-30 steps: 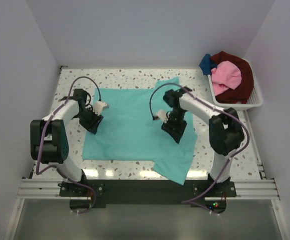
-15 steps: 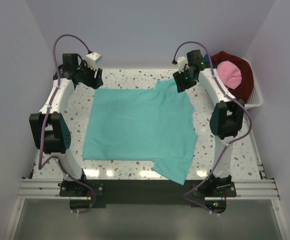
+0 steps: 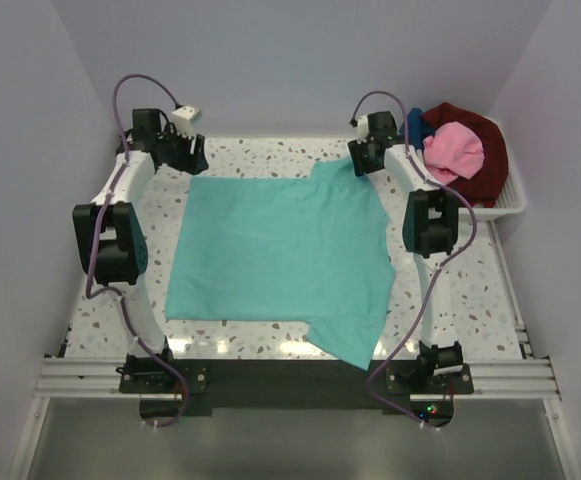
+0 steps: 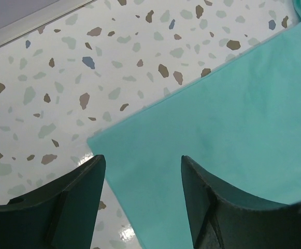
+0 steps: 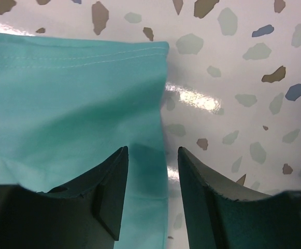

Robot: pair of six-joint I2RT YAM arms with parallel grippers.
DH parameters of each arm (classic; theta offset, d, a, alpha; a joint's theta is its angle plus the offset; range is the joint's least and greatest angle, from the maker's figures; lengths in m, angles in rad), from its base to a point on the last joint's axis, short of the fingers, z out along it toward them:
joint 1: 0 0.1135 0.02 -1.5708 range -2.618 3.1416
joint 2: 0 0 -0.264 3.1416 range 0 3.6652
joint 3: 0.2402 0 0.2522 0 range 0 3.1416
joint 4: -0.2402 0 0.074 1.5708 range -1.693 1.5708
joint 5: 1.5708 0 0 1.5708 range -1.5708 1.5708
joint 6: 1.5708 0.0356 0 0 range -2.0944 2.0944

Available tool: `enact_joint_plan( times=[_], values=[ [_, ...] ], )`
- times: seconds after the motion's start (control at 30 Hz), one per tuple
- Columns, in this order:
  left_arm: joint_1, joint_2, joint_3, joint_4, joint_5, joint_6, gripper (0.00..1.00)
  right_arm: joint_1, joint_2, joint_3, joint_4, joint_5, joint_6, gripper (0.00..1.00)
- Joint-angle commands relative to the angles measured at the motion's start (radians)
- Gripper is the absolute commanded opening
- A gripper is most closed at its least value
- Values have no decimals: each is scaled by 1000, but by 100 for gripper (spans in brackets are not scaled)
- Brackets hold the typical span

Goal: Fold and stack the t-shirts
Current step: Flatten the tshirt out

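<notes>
I see the teal t-shirt [image 3: 280, 250] spread flat on the speckled tabletop [image 3: 260, 155]. My left gripper [image 4: 142, 166] hangs, jaws apart, over its far-left corner; my right gripper [image 5: 153, 155], jaws also apart, over its far-right sleeve.

I see a speckled terrazzo tabletop [image 3: 260, 155], with a white slatted basket [image 3: 498, 207] at its far-right corner, near the pale wall [image 3: 300, 60]. An aluminium rail [image 3: 75, 377] runs along the near edge.

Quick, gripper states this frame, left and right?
Left gripper: jaws open, holding nothing, at a corner of the teal t-shirt.
Right gripper: jaws open, holding nothing, at its hemmed edge.
</notes>
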Motion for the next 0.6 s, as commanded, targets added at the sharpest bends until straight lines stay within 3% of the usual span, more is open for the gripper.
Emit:
enact_joint_plan(
  times=[0.0, 0.43, 0.57],
  values=[
    [20, 27, 52, 60, 0, -20, 65, -4, 16, 52, 93, 28, 21, 46],
    [32, 183, 217, -11, -79, -6, 67, -4, 68, 54, 122, -25, 51, 42],
    [32, 269, 294, -49, -108, 23, 68, -4, 71, 43, 109, -66, 48, 23]
  ],
)
